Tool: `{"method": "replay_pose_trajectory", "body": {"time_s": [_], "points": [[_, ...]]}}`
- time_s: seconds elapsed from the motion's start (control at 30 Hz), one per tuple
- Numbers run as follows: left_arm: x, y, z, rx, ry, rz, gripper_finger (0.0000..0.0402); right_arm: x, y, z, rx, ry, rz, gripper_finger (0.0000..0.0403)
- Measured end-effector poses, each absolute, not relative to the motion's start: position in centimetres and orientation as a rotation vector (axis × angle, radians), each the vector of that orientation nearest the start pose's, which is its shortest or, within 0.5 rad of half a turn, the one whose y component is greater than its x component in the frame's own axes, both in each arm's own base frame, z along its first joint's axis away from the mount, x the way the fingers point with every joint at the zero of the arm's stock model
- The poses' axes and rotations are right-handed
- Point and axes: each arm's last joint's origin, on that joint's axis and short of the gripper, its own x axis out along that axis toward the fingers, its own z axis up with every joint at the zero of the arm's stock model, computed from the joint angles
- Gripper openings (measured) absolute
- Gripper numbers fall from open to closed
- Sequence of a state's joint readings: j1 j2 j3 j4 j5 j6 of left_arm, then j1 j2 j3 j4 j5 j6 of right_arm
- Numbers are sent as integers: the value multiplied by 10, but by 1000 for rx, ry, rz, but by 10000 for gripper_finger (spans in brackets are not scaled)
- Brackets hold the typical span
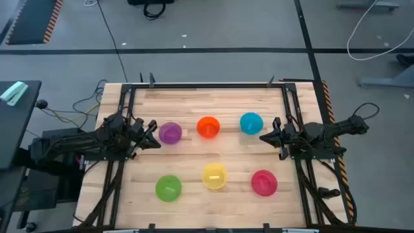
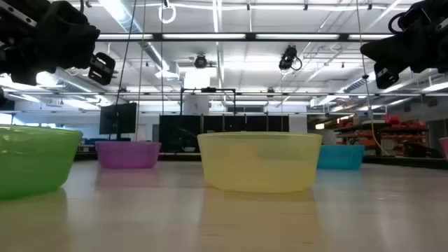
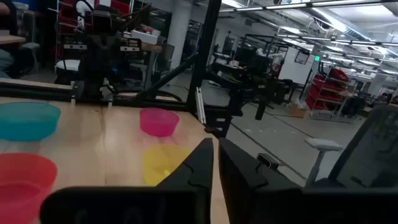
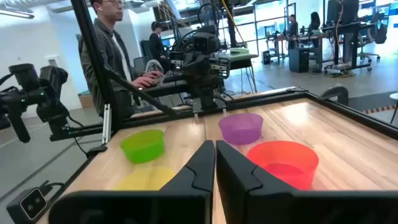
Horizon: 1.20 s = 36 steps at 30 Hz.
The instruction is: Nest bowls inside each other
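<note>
Six bowls rest upright on their bases on the wooden table. In the far row are purple [image 1: 170, 133], orange [image 1: 207, 127] and blue [image 1: 251, 123]. In the near row are green [image 1: 168, 188], yellow [image 1: 215, 176] and pink-red [image 1: 264, 182]. None sits inside another. My left gripper [image 1: 152, 134] hovers just left of the purple bowl, shut and empty [image 3: 216, 163]. My right gripper [image 1: 264, 138] hovers just right of the blue bowl, also shut and empty [image 4: 215, 163]. In the low view both grippers [image 2: 101, 68] [image 2: 381, 70] hang well above the table.
Black frame rails [image 1: 123, 123] [image 1: 291, 116] run along the table's left and right sides beside the arms. Bare wood [image 1: 213, 103] lies between the far bowl row and the far edge. A person [image 4: 115, 56] stands beyond the table's left side in the right wrist view.
</note>
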<state>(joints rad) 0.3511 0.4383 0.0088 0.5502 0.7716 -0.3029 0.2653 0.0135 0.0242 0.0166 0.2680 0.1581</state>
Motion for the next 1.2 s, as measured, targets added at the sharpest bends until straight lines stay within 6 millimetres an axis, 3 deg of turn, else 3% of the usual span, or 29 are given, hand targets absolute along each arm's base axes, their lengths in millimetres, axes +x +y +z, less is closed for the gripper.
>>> {"method": "replay_pose_trajectory", "body": {"time_s": [1.2], "points": [[116, 21, 179, -233, -39, -431, 36, 95, 18, 172, 165, -27, 0, 22]]}}
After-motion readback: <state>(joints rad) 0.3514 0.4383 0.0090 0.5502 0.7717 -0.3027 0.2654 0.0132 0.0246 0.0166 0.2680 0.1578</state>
